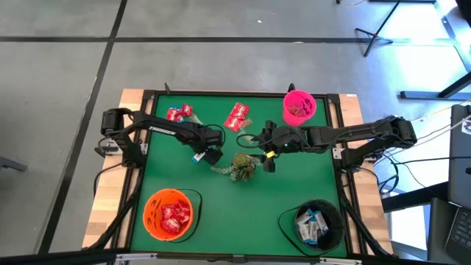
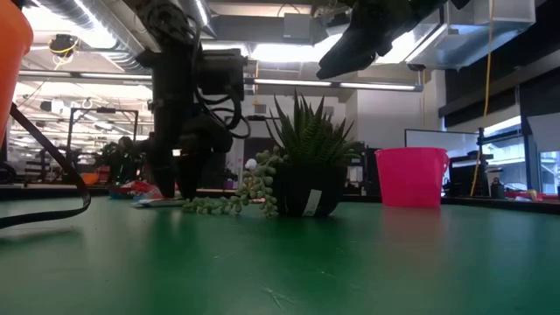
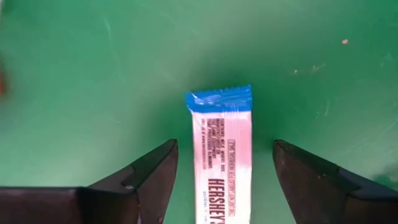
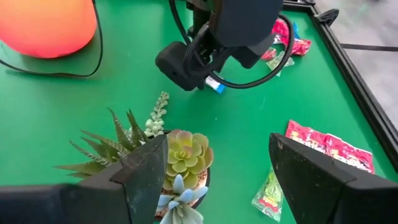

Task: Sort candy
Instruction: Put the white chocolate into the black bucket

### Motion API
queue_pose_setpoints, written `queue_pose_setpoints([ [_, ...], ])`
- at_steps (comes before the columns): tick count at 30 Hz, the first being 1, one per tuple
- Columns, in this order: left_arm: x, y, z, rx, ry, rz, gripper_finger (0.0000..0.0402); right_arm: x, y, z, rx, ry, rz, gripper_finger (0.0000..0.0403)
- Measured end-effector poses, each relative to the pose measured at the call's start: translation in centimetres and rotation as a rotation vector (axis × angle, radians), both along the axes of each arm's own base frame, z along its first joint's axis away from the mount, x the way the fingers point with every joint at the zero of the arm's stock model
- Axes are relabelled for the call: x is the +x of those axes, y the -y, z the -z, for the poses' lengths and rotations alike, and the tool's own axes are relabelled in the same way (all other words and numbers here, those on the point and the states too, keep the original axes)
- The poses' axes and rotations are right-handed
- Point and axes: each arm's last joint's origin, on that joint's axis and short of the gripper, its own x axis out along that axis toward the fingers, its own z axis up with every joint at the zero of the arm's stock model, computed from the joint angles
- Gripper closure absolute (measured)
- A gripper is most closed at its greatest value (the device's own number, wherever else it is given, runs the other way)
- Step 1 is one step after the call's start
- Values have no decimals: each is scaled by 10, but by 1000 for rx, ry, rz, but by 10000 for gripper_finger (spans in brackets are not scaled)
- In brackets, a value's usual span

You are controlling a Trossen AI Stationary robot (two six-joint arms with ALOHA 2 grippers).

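The left gripper point(image 3: 225, 171) stands open over a white-and-blue candy point(image 3: 222, 155) lying flat on the green table point(image 3: 93, 74), between its fingers. It should go straight down and close evenly (the packet looks slippery). The right gripper point(image 4: 214, 168), open, waits above the plant point(image 4: 180, 158).

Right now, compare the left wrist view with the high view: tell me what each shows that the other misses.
Only the left wrist view shows the white-and-blue packet lying between the open left gripper fingers, with its print. Only the high view shows the orange bowl, black bowl, pink cup, plant, red packets and right gripper. Both show the green table.
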Motion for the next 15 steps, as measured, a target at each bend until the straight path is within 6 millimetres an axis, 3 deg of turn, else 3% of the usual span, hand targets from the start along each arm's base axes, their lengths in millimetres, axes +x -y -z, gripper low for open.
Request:
queue_pose_setpoints([
  [7,1,-3,5,-56,-7,26,167,0,0,0,3,-2,2,127],
  [15,1,-3,5,-64,-7,62,226,0,0,0,2,-6,2,127],
])
